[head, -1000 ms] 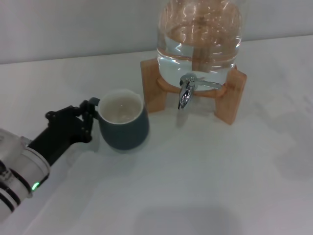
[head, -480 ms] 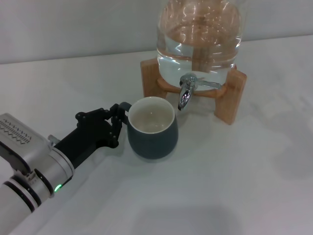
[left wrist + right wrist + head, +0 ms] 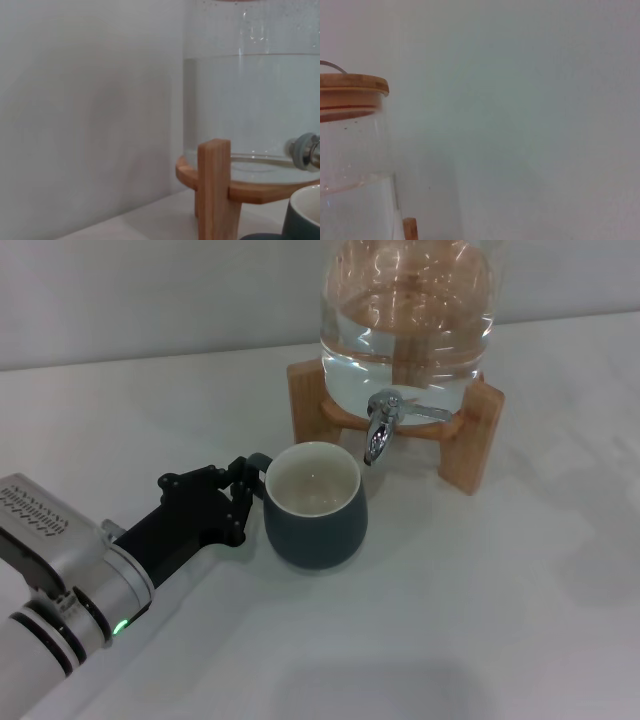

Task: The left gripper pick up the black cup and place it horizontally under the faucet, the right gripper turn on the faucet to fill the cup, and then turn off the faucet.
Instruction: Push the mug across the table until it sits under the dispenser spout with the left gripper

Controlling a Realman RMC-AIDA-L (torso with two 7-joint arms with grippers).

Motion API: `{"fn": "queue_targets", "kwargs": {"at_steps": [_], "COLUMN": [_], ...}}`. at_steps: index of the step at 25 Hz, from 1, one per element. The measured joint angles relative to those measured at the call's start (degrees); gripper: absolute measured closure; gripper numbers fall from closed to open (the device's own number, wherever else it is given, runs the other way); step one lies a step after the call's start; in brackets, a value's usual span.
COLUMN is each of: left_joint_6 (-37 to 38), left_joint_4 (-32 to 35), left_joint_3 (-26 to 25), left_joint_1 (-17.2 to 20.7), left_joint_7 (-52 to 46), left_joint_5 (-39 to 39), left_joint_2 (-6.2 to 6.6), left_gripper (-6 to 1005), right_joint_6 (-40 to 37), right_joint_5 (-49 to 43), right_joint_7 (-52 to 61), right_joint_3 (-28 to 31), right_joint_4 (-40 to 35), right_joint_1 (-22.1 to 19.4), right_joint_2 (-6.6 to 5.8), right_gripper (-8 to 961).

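your left gripper (image 3: 243, 502) is clamped on the handle of the black cup (image 3: 315, 504), which stands upright just left of the faucet (image 3: 380, 428); the spout overhangs the cup's right rim, not its centre.

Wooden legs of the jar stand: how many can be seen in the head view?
2: one leg left of the faucet, one leg right of it. Others may hide behind the jar.

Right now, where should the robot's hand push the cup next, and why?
Probably a little farther right: the left gripper holds the black cup by its handle, but the faucet spout hangs just past the cup's rim, not over its opening.
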Motion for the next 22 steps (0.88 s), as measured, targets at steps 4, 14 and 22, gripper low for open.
{"fn": "queue_targets", "kwargs": {"at_steps": [4, 14, 22], "left_joint_6": [2.5, 4.1, 7.9], "left_joint_4": [0.0, -0.5, -2.9], "left_joint_3": [0.2, 0.2, 0.4], "left_joint_1": [-0.4, -0.8, -1.3], "left_joint_7": [-1.1, -1.2, -1.4], "left_joint_5": [0.0, 0.0, 0.6], "left_joint_2": [0.02, -0.03, -0.14], "left_gripper": [901, 901, 902], "right_joint_6": [0.0, 0.0, 0.0], "right_joint_5": [0.0, 0.0, -0.1], "right_joint_7": [-0.1, -0.3, -0.3], "right_joint_3": [0.0, 0.0, -0.1], "right_joint_4": [0.0, 0.7, 0.8], "right_joint_1": [0.1, 0.2, 0.2], "right_joint_2": [0.00, 0.00, 0.00], "right_gripper": [99, 99, 99]}}
